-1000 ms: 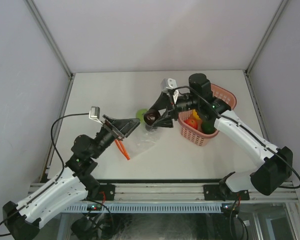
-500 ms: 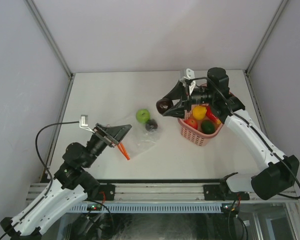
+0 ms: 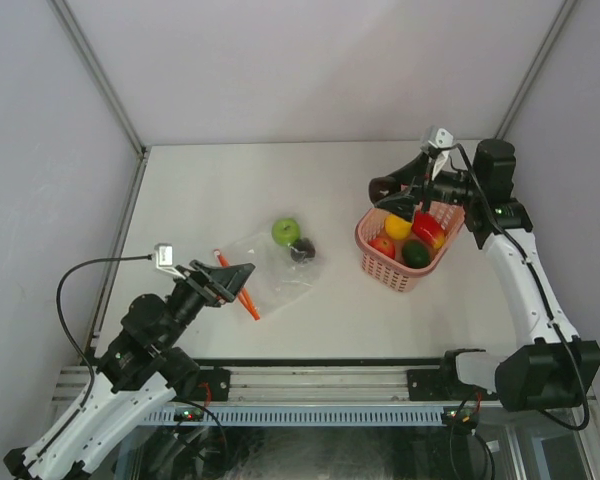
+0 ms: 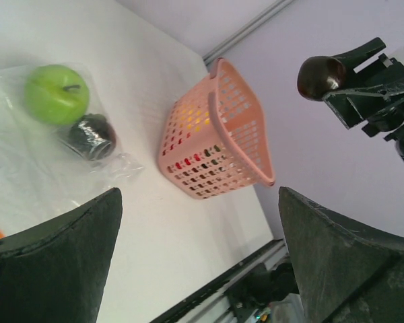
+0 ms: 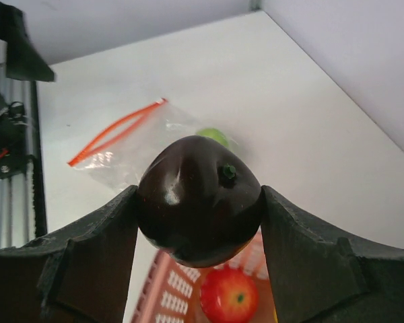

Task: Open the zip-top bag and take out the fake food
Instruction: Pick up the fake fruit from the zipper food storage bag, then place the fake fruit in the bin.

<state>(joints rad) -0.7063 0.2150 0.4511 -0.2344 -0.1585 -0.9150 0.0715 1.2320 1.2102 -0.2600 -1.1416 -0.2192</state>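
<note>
High over the far-left corner of the pink basket (image 3: 395, 272), toward the right of the table (image 3: 200, 190): right fingers (image 5: 87, 262) pinching a dark brown fruit (image 5: 198, 202) from both sides, clear of the basket and not yet lowered. Inside the basket: red, yellow and dark green pieces of the fake food (image 3: 384, 246).

Left of the basket, mid-table, lying flat: the zip-top bag (image 3: 265, 275), with its orange-red zip strip (image 3: 250, 305) along the near-left edge, parted into an open loop in the right wrist view. Under the clear plastic at the bag's far end: a light green apple (image 3: 285, 232) and, touching it on the near right, a blackish piece (image 3: 302, 250).

High above the zip end, at the near left: left fingers (image 4: 60, 262) spread wide, gripping nothing; no contact with the bag.

Judged step: unloading, well along, with one piece in transit to the basket and two more to fetch from the bag.

Next, probably: lower the brown fruit over a free spot among the pieces in the basket, part the right fingers, lift away, then return to the bag's mouth for the apple. Likely worth pinning or lifting the zip edge with the left fingers first, loose crinkly plastic being apt to drag along with anything pulled out. Care too against clipping the basket rim on the way down.
</note>
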